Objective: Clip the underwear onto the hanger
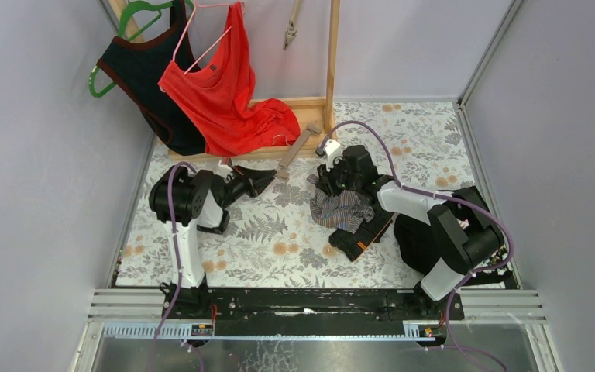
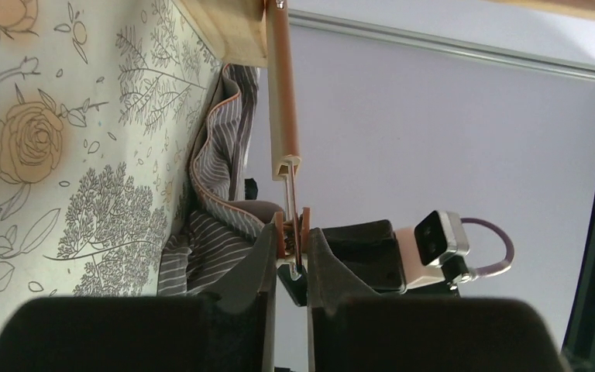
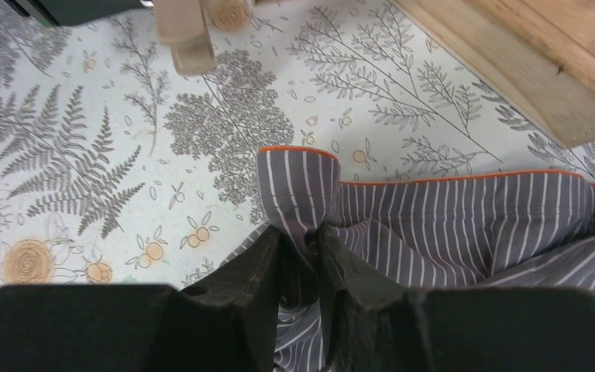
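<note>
We saw the floral bench (image 1: 279, 260), striped underwear (image 3: 465, 217) heaped mid-bench and pinched by a fold in our right tool (image 3: 304, 252), the hanger (image 2: 283, 93) slanting beside it, one end clamped in our left tool (image 2: 293, 252).

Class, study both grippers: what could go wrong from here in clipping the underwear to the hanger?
1. The right gripper pinches only a small fold of the striped underwear; it may slip out when lifted.
2. The left gripper holds the hanger by its clip; the long bar might swing off aim.
</note>
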